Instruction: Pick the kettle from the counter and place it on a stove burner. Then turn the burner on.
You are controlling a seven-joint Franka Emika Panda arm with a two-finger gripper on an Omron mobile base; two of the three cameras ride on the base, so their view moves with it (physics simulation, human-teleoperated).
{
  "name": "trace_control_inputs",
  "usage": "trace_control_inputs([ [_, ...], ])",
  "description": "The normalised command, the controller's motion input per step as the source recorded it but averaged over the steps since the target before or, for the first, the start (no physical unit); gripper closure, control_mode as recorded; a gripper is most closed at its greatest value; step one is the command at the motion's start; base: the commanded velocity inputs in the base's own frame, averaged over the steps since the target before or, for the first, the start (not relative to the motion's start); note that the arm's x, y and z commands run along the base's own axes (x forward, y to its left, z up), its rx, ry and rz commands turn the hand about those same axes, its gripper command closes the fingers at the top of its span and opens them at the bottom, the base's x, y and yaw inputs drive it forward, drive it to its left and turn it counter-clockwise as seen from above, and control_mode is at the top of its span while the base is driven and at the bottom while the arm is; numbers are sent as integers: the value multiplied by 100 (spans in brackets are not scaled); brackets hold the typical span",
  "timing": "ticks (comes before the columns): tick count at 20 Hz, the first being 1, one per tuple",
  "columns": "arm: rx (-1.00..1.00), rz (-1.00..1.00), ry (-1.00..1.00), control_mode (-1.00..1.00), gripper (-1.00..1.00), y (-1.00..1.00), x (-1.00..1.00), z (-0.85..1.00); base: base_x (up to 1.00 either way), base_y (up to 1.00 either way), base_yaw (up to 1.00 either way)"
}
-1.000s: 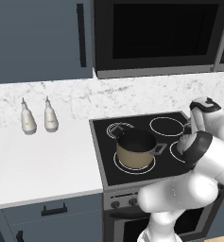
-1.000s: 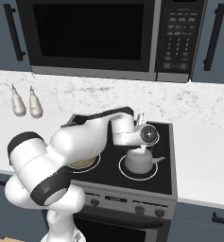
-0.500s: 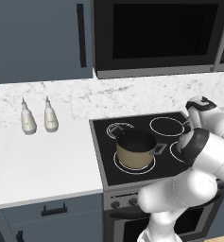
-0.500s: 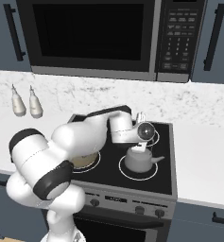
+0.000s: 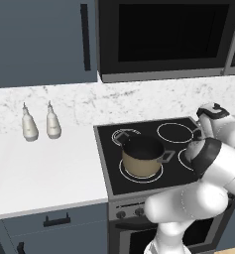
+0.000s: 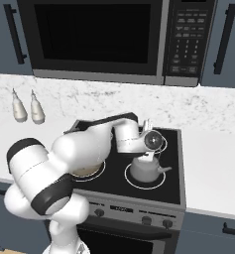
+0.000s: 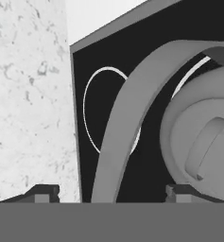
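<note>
Two pale bottles (image 5: 29, 124) (image 5: 52, 121) stand side by side at the back of the white counter (image 5: 44, 168), left of the cooktop (image 5: 109, 163). On the black glass, four white rings are marked. One tan pot (image 5: 141, 158) sits on the front-left ring. One kettle (image 6: 146, 167) sits on the front-right stove burner (image 6: 131, 182), spout toward the right in the right base view. Above the cooktop hangs one microwave (image 6: 109, 39).

The white arm rises from the base, bends over the pot side of the cooktop and reaches right across the glass, its wrist level above the kettle. The gripper (image 6: 149, 151) hangs just over the kettle's domed lid, at the top of the thin arched handle (image 7: 132, 113). In the hand view the two dark fingertips (image 7: 42, 193) (image 7: 179, 191) stand well apart, with the handle's band rising between them nearer the left-hand one and touching neither, so the claw is spread, not clamped. The kettle's lid and body show close behind the handle, with a rear ring (image 7: 108, 111) and the counter's edge beyond.
</note>
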Motion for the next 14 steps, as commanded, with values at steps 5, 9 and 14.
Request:
trace_control_inputs([
  [5,0,0,0,-100,-100,0,-28,1,0,0,0],
  [9,0,0,0,-100,-100,0,-23,14,0,0,0],
  [14,-1,0,0,-100,-100,2,-20,33,0,0,0],
])
